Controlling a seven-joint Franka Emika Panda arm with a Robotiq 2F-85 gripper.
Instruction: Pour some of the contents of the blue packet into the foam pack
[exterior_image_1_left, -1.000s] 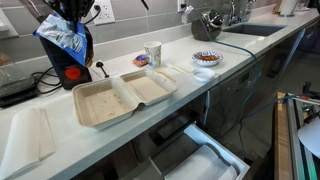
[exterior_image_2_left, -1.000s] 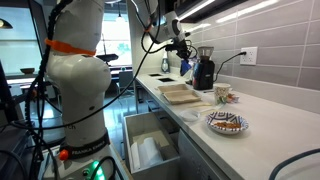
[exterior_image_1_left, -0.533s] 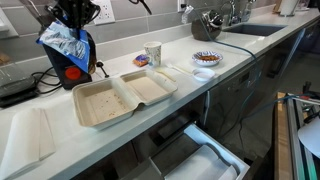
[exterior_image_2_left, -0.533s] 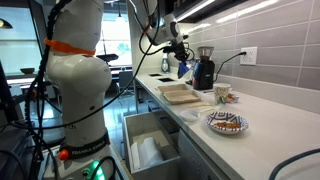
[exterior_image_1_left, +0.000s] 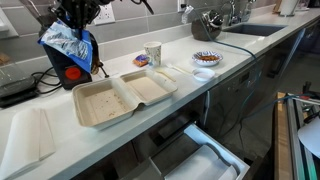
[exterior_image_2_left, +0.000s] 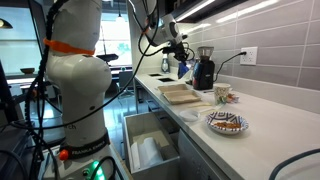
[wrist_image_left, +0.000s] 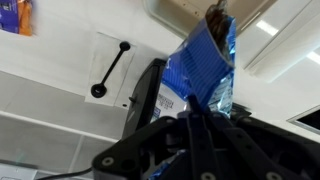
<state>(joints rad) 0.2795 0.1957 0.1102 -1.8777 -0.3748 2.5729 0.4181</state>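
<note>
My gripper (exterior_image_1_left: 74, 22) is shut on the top of the blue packet (exterior_image_1_left: 66, 44) and holds it in the air above the counter's back left, left of the foam pack (exterior_image_1_left: 122, 96). The foam pack lies open on the counter, two beige compartments side by side. In the other exterior view the gripper (exterior_image_2_left: 176, 48) holds the packet (exterior_image_2_left: 184, 68) above the foam pack (exterior_image_2_left: 178, 94). In the wrist view the packet (wrist_image_left: 203, 68) hangs crumpled between my fingers (wrist_image_left: 200, 112); a corner of the foam pack (wrist_image_left: 190, 14) shows at the top.
A black machine with a red button (exterior_image_1_left: 70, 72) stands behind the packet. A paper cup (exterior_image_1_left: 153, 53), a patterned bowl (exterior_image_1_left: 207, 58) and a white lid (exterior_image_1_left: 203, 73) sit to the right. A black spoon (wrist_image_left: 108, 72) lies on the counter. A drawer (exterior_image_1_left: 200, 155) is open below.
The gripper with the blue packet has moved slightly to the right and down, toward the foam pack. Nothing else has moved.
</note>
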